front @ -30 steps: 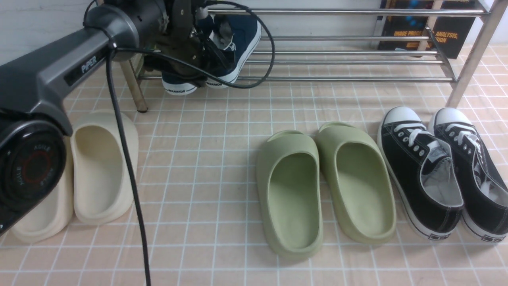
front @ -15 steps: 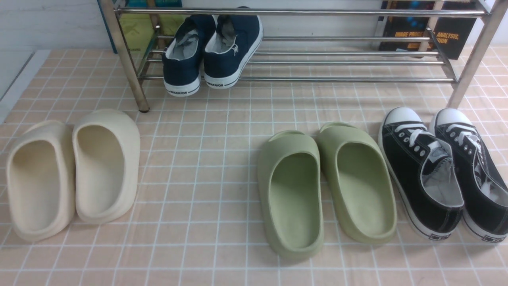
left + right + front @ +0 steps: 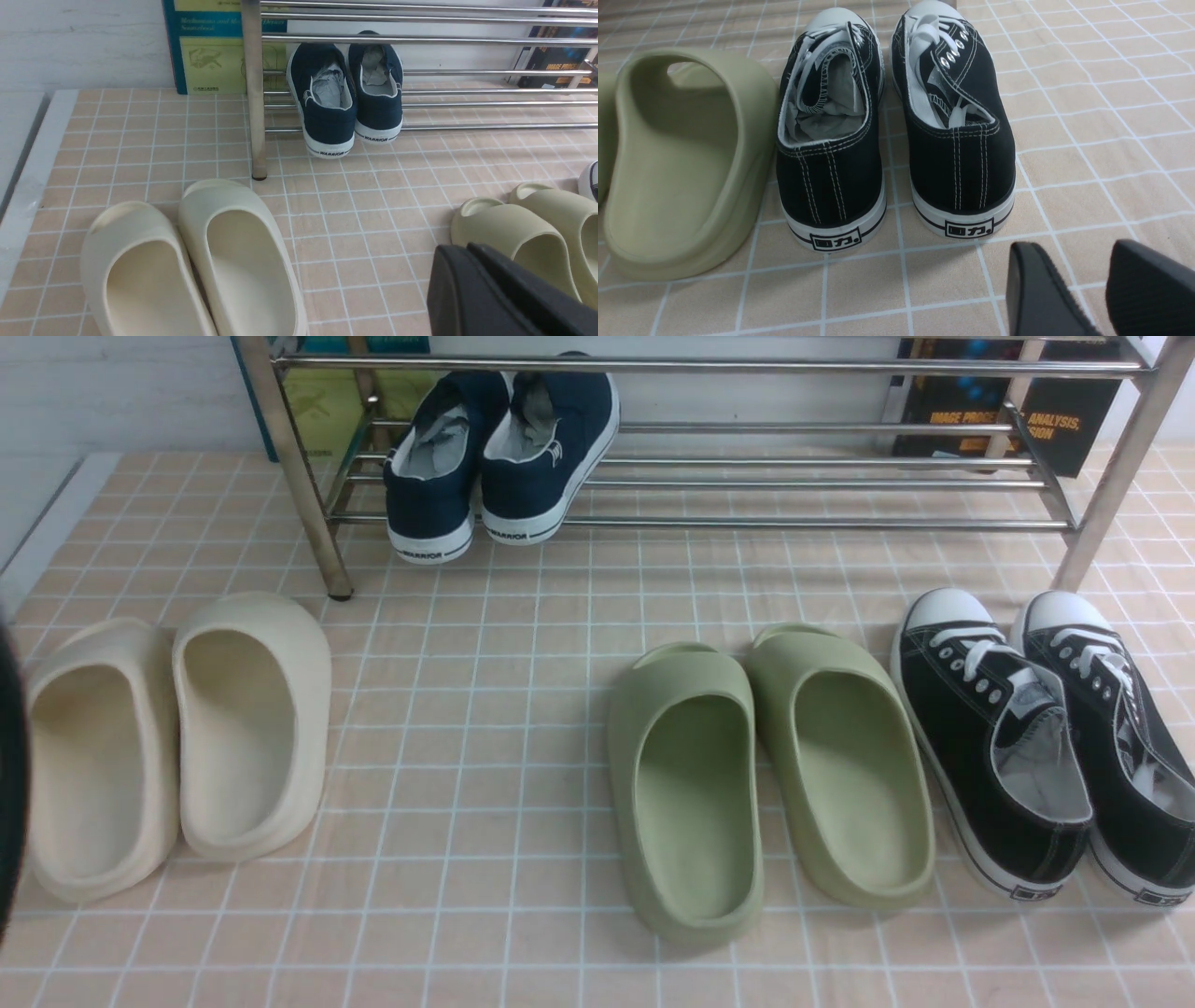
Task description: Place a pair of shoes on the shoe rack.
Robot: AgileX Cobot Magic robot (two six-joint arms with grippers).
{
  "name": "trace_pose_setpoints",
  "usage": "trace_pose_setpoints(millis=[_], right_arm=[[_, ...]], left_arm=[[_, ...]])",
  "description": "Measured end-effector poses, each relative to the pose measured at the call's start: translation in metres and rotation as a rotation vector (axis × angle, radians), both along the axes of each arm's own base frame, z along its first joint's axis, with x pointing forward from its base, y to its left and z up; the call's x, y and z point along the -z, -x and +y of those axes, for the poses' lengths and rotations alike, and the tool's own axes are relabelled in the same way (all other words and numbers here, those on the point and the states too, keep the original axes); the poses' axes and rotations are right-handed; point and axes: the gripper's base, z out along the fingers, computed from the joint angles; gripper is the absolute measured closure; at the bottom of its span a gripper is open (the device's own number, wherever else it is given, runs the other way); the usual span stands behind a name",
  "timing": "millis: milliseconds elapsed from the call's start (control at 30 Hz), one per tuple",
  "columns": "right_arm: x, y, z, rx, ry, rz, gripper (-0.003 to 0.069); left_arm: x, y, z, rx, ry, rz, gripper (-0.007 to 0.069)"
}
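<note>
The navy sneakers [image 3: 429,495] sat side by side on the lower tier of the shoe rack [image 3: 840,523], near its left end, heels jutting over the front tube and clear of the floor [image 3: 448,915]. The putting-away looked done, with no further move plainly needed. In front of the rack, on the floor, stood the cream slides [image 3: 247,728] toward the left, the green slides [image 3: 695,803] farther right, and the black lace-ups [image 3: 990,747] beyond them. The left jaws [image 3: 472,249] were pressed together, empty; the right jaws [image 3: 1073,252] stood apart with nothing between them.
</note>
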Motion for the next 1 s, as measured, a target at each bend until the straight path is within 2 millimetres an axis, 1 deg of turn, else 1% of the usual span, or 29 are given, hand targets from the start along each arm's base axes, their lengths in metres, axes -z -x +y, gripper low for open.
trace_pose_setpoints(millis=[33,67,100,133,167,267,500,700,833,867,900,967,1000], right_arm=[[0.0,0.0,0.0,0.0,0.0,0.0,0.0419],[0.0,0.0,0.0,0.0,0.0,0.0,0.0419],[0.0,0.0,0.0,0.0,0.0,0.0,0.0419],[0.0,0.0,0.0,0.0,0.0,0.0,0.0419],[0.0,0.0,0.0,0.0,0.0,0.0,0.0419],[0.0,0.0,0.0,0.0,0.0,0.0,0.0419],[0.0,0.0,0.0,0.0,0.0,0.0,0.0419],[0.0,0.0,0.0,0.0,0.0,0.0,0.0419],[0.0,0.0,0.0,0.0,0.0,0.0,0.0419],[0.0,0.0,0.0,0.0,0.0,0.0,0.0419],[0.0,0.0,0.0,0.0,0.0,0.0,0.0419],[0.0,0.0,0.0,0.0,0.0,0.0,0.0419],[0.0,0.0,0.0,0.0,0.0,0.0,0.0419]], left_arm=[[0.001,0.001,0.001,-0.001,0.0,-0.001,0.0588],[0.01,0.008,0.004,-0.003,0.001,-0.002,0.0588],[0.015,0.014,0.006,-0.004,0.005,-0.011,0.0588],[0.015,0.014,0.006,-0.003,0.005,-0.013,0.0588],[0.023,0.02,0.009,-0.003,0.007,-0.017,0.0588],[0.036,0.024,0.011,-0.011,-0.008,0.001,0.0588],[0.046,0.024,0.021,-0.087,-0.119,0.065,0.0586],[0.05,0.025,0.024,-0.113,-0.148,0.116,0.06],[0.057,0.023,0.022,-0.104,-0.155,0.106,0.0606],[0.067,0.022,0.02,-0.085,-0.143,0.054,0.0606],[0.069,0.022,0.019,-0.079,-0.129,0.015,0.0606],[0.085,0.021,0.016,-0.069,-0.107,-0.056,0.0606],[0.098,0.021,0.013,-0.062,-0.082,-0.116,0.0606]])
